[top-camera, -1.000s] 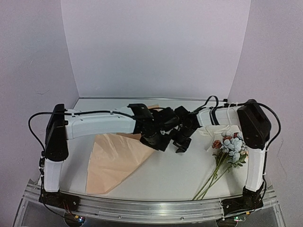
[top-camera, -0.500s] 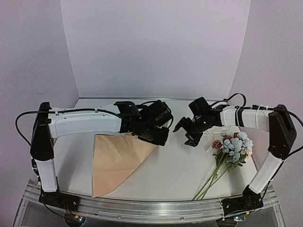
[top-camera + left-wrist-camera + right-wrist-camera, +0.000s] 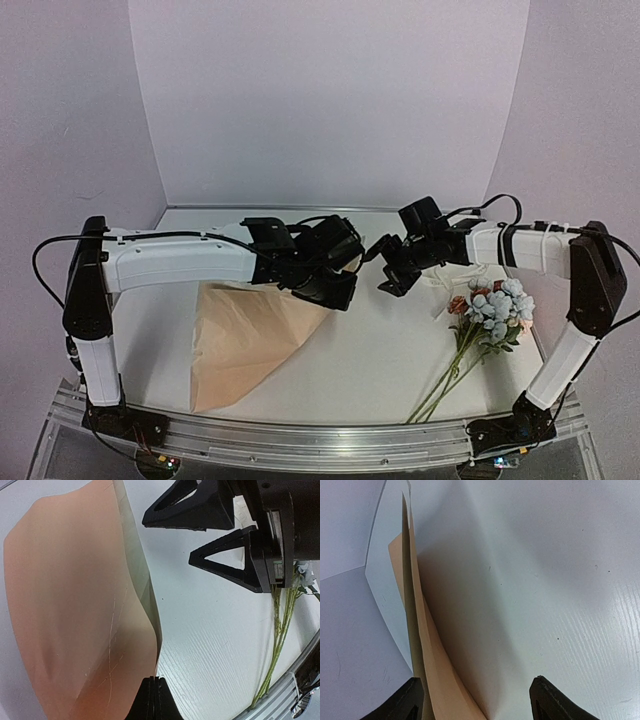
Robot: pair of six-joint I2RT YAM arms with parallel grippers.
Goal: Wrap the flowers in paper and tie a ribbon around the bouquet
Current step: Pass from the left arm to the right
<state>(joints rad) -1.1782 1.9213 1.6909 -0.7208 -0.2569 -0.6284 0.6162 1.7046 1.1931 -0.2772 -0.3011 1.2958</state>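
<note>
So here's where we're at: the left gripper (image 3: 153,692) is pinched tight on the paper (image 3: 245,335), partway along its right edge, and holds that edge up off the table (image 3: 380,370). The rest of the tan sheet slopes down from there toward the near-left edge, where it rests on the surface. In the left wrist view we see a thin strip of a paler, greyish-green sheet (image 3: 136,555) peeking out along the lifted edge.

The right gripper (image 3: 388,278) sits just to the right of the left one, jaws spread wide with nothing in them. From its own camera, the raised paper edge stands up in front of it, close to one finger (image 3: 410,700). We can't tell if they actually touch.

The flowers (image 3: 492,303) lie flat on the right side of the table, well apart from the paper. Their pink, white and pale-blue heads point toward the back and the green stems run down toward the near edge. The ribbon (image 3: 445,283) is a cream bit just beside the flower heads, partly hidden under the right arm.
</note>
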